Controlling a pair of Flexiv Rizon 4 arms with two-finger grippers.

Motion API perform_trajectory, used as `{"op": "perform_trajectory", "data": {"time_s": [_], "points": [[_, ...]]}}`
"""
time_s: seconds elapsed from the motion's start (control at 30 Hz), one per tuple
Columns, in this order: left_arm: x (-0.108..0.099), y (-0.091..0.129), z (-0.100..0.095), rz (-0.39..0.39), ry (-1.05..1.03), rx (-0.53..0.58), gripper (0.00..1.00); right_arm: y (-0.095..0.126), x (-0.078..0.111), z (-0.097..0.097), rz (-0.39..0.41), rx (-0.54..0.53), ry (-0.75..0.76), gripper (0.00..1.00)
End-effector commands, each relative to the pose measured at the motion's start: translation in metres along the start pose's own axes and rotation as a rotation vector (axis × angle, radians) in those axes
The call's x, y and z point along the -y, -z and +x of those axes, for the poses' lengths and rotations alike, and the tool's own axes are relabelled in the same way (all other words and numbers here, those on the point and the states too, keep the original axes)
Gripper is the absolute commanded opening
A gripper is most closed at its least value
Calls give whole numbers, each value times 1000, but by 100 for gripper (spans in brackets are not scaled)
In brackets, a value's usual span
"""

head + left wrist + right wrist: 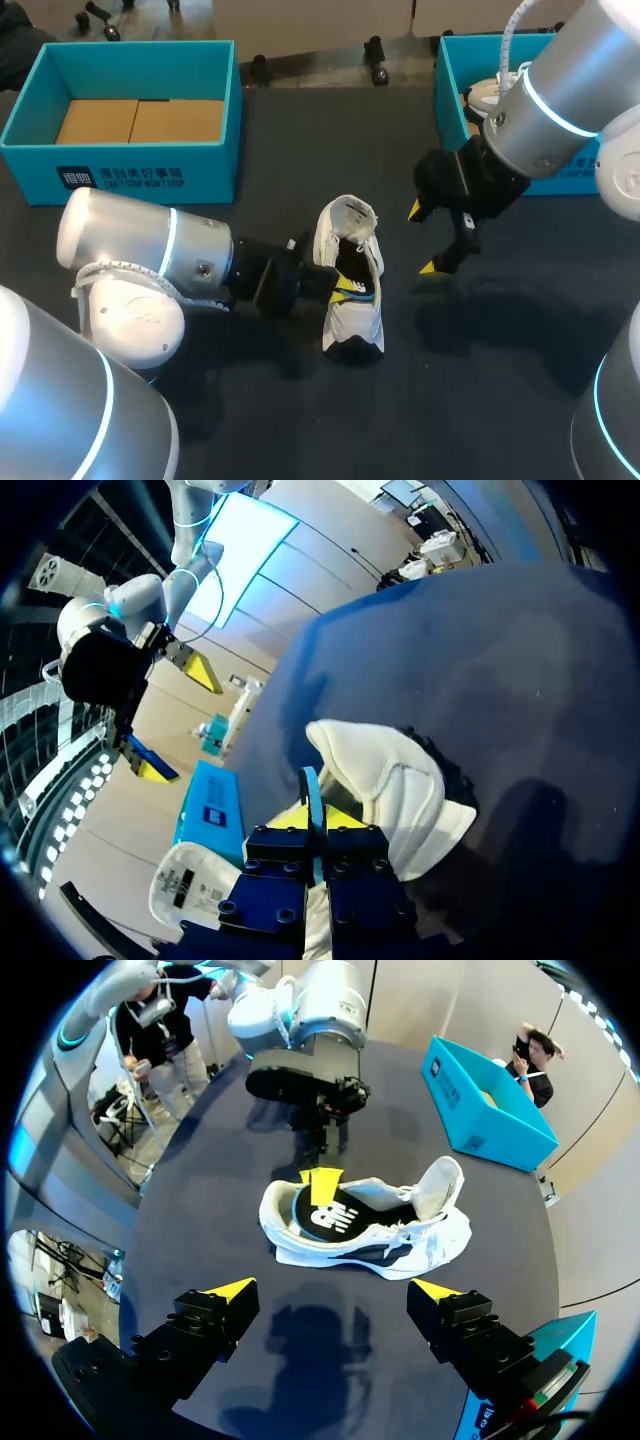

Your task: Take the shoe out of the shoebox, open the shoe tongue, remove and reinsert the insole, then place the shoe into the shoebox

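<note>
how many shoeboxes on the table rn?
2. The left shoebox sits at the table's far left, open, with cardboard inside. The right shoebox sits at the far right, partly hidden behind the right arm.

The left gripper (313, 818) is in plain view above the shoe, clamped on its insole.
</note>
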State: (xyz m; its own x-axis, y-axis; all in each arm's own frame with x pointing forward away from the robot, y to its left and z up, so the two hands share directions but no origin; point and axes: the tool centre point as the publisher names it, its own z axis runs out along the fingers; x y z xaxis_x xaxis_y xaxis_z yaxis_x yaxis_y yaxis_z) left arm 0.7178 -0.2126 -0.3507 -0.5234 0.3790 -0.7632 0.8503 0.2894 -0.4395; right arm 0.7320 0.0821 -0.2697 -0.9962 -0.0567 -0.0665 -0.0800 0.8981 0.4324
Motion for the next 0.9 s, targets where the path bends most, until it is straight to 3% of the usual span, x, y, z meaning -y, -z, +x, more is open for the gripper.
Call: {"op": "perform_trajectory", "data": {"time_s": [0.03,0.13,0.17,0.23,0.27,0.3,0.77,0.9], "points": [[-5,-11,-3,-21,6,-14,0,-1,0,1,3,3,-1,100],[-3,-7,-5,-23,3,-11,0,-1,0,1,3,3,-1,100],[-2,-5,-7,-25,0,-8,31,-1,0,1,3,3,-1,100],[1,0,-11,-20,-1,1,77,-1,0,1,3,3,-1,100],[3,3,-13,-18,-6,6,96,-1,0,1,3,3,-1,100],[6,6,-15,-13,-10,8,100,-1,0,1,3,3,-1,100],[15,32,-29,-12,-71,11,99,-1,0,1,3,3,-1,100],[14,33,-31,-17,-86,0,73,-1,0,1,3,3,-1,100]]}}
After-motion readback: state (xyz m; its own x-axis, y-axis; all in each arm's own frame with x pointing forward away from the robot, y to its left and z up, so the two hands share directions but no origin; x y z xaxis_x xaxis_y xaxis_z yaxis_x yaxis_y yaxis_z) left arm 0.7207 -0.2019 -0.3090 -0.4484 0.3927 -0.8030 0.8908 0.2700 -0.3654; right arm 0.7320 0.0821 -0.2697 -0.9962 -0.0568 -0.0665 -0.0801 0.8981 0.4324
